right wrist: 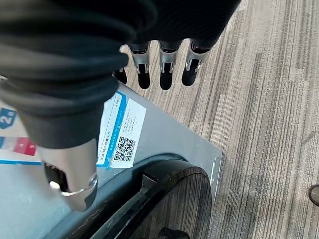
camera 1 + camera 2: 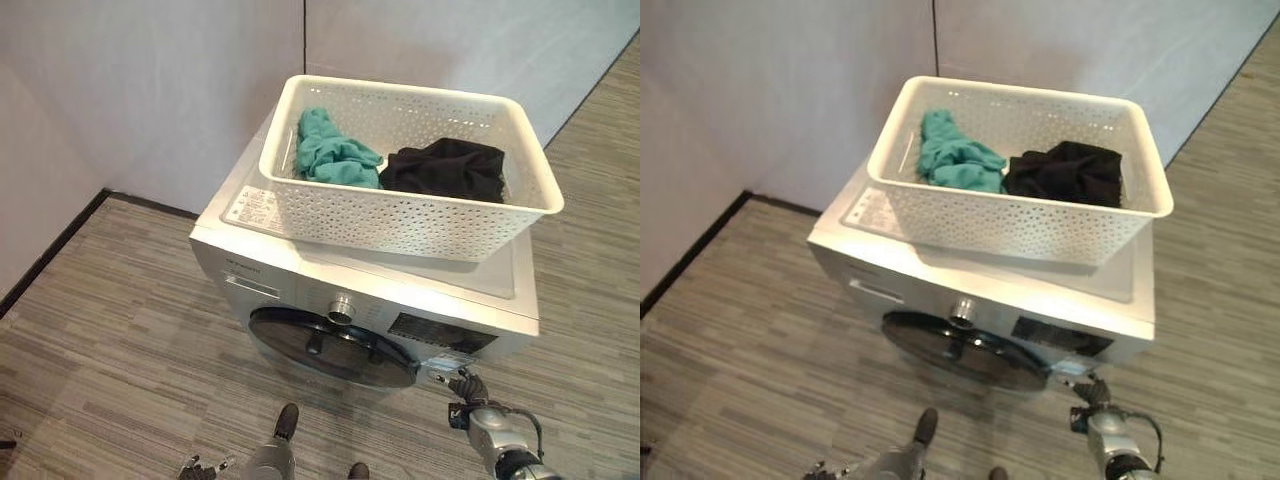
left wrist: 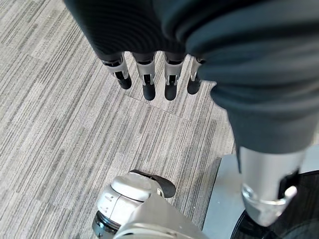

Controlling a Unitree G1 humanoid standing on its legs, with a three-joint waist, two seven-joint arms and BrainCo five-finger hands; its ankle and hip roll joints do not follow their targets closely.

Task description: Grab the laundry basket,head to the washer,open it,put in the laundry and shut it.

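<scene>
Hanging low by the washer (image 2: 300, 275) front, the right hand (image 2: 470, 392) — fingers loose, holding nothing — is nearer the round door (image 2: 330, 350) than the left hand (image 3: 154, 79), also loose.

Perforated matt white plastic basket (image 2: 420, 215); soft crumpled teal cloth (image 2: 335, 155) and black cloth (image 2: 445, 168); smooth silver washer (image 2: 300, 268), glossy dark door (image 2: 330, 348); striped grey floor (image 2: 110, 320).

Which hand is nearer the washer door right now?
The right hand, at the washer door's right edge by the front panel. The left hand hangs lower, left of it.
</scene>
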